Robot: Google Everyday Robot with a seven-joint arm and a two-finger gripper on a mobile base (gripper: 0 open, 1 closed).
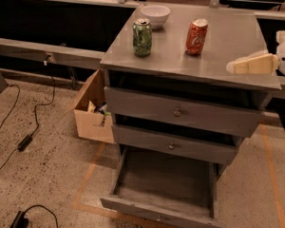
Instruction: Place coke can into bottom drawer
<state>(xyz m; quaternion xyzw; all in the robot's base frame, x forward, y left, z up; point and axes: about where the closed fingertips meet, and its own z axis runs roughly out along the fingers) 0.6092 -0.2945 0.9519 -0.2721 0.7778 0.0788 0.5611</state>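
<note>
The coke can [196, 36] stands upright on the grey cabinet top [228, 56], right of centre. The bottom drawer [166, 184] is pulled out and shows an empty tray. My gripper [244, 63] comes in from the right edge, level with the cabinet top's front right part, its cream fingers pointing left. It is to the right of the coke can and nearer the front, apart from it and holding nothing.
A green soda can [142, 37] stands left of the coke can, with a white bowl [155, 15] behind it. The two upper drawers [180, 113] with knobs are closed. A cardboard box [92, 110] sits on the floor left of the cabinet, and cables [23, 141] lie further left.
</note>
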